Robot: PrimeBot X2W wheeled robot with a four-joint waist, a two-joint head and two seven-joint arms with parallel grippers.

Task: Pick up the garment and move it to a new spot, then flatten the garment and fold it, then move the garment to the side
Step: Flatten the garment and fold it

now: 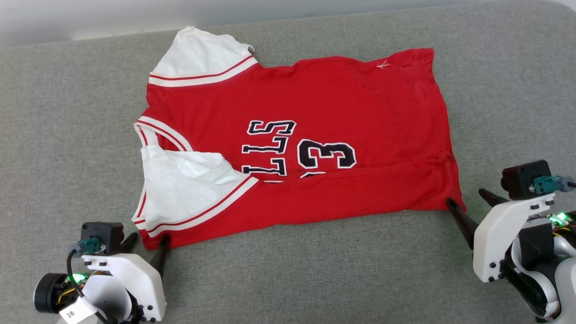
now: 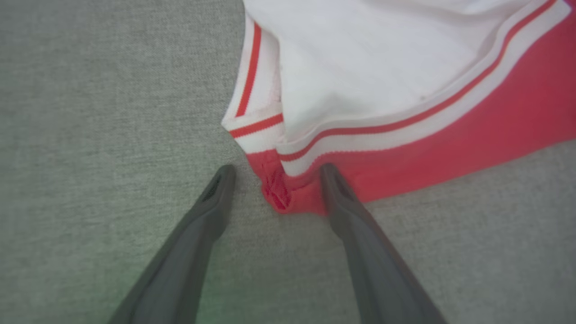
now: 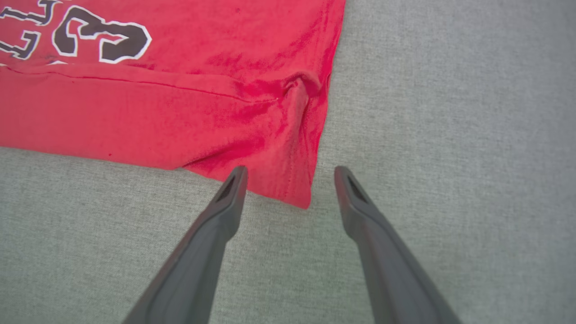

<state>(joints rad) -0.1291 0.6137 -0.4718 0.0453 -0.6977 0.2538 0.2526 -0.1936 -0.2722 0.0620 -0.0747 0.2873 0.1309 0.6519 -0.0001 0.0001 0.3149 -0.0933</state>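
The garment [image 1: 315, 117], a red jersey with white sleeves and black numerals, lies spread sideways on the grey surface, its near long edge folded over onto the lettering. My left gripper [image 1: 148, 243] is open at the near-left corner by the white sleeve; in the left wrist view that red corner [image 2: 288, 193] sits between the two fingers, the right fingertip [image 2: 330, 177] resting on the cloth. My right gripper [image 1: 468, 200] is open at the near-right hem corner [image 3: 292, 189], which lies between its fingers in the right wrist view.
A grey fabric surface [image 1: 288, 279] stretches all around the jersey, with room on the left, right and near side. A pale band [image 1: 90, 18] runs along the far edge.
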